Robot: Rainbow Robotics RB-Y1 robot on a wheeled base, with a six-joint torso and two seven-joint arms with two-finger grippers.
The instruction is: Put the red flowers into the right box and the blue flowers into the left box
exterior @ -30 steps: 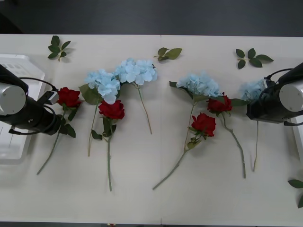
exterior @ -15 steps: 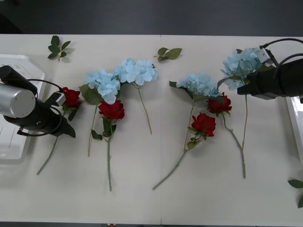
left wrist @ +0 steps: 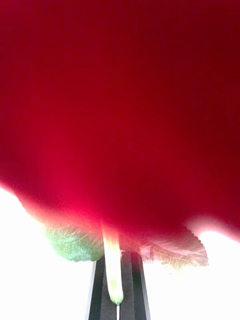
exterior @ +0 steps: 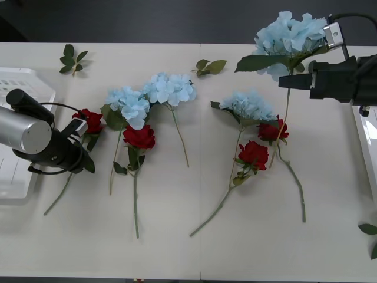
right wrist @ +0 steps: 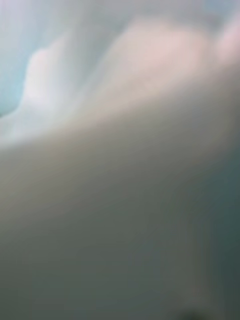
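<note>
My right claw (exterior: 301, 82) clamps blue flower (exterior: 290, 35), now lifted off tabletop (exterior: 177, 236); left claw (exterior: 82, 131) clamps red rose (exterior: 89, 121) beside left box (exterior: 17, 82).

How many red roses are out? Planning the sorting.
4: one at the left gripper, one left of centre, two right of centre. Others may be hidden.

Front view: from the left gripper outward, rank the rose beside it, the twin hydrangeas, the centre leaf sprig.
From the left gripper:
1. Rose, right beside it.
2. Twin hydrangeas, toward table centre.
3. Centre leaf sprig, far edge, beyond them.
</note>
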